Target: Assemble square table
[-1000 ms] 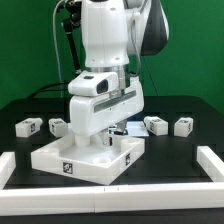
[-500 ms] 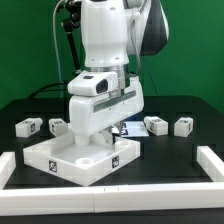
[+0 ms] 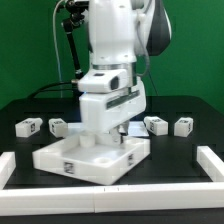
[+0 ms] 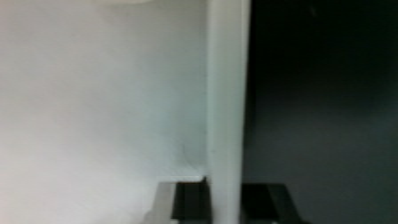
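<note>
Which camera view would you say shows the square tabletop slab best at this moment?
The exterior view: it shows nearly the whole square tabletop slab, with its raised rim, on the dark table. The wrist view is too close and blurred: only a white face and one edge of it show.

No legible txt, tags (image 3: 29,127) unreadable (b/w patterns)

Now the gripper (image 4: 228,203) is partly hidden by the arm's wrist (image 3: 108,100) in the exterior view. In the wrist view its dark fingertips (image 4: 185,203) are blurred and cut off by the edge. The square slab (image 3: 75,160) is covered at its back, and the tags on the legs (image 3: 28,127) cannot be read.
</note>
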